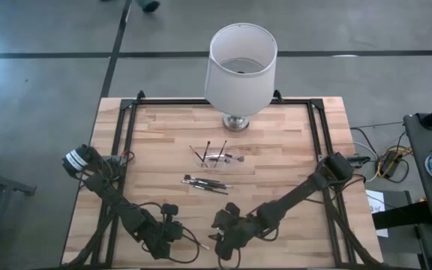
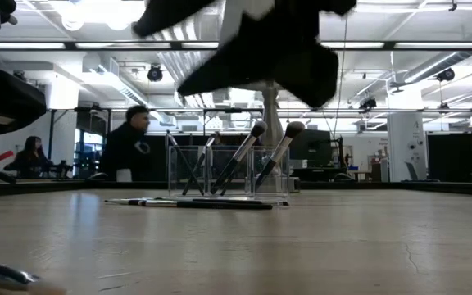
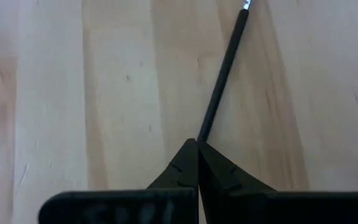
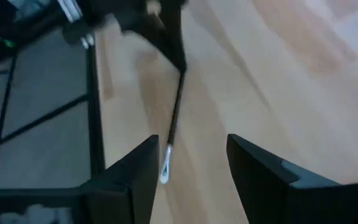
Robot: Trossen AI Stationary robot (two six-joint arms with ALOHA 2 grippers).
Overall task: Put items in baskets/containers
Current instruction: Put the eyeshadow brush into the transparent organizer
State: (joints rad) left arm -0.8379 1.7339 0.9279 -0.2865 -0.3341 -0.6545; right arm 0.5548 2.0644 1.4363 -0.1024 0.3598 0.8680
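Observation:
Near the table's front edge my left gripper is shut on a thin dark stick. The stick's pale end points toward the fingers of my open right gripper, close to one of them. Whether it touches that finger, I cannot tell. Farther back, the clear holder has several brushes leaning in it, heads up. A few more sticks lie flat on the wood just in front of it. My left gripper pinches the stick's dark end between its two fingertips. The fingers slant down from the table's left side and lie along the stick. The stick runs straight on past them toward my right gripper; I cannot tell whether it rests on the wood.
A large white lampshade on a metal base stands at the far middle of the table. Black frame rails run along both side edges. In the low view, people are in the room behind the table.

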